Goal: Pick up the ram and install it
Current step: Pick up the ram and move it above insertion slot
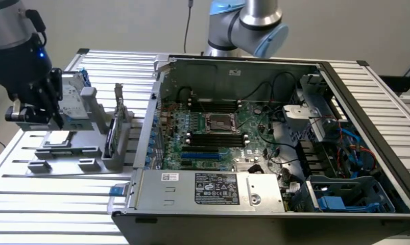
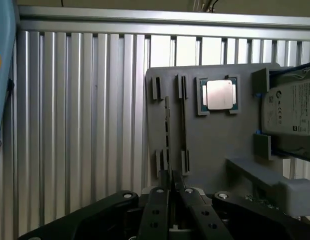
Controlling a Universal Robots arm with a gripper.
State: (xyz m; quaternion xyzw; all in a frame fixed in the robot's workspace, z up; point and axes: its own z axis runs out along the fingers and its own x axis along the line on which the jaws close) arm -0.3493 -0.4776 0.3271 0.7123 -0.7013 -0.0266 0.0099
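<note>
One ram (image 2: 167,131) is on edge above one gray tray (image 2: 215,145), long axis aimed at the gripper (image 2: 170,184), held in its fingers.

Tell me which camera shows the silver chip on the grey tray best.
The wrist view: the silver chip sits face-on and uncovered in its grey tray. The exterior view shows the silver chip at a shallow slant, its face foreshortened.

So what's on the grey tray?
A silver processor chip, a hard drive, and a ram standing on edge; the gripper covers the near end of another ram, held above the tray.
</note>
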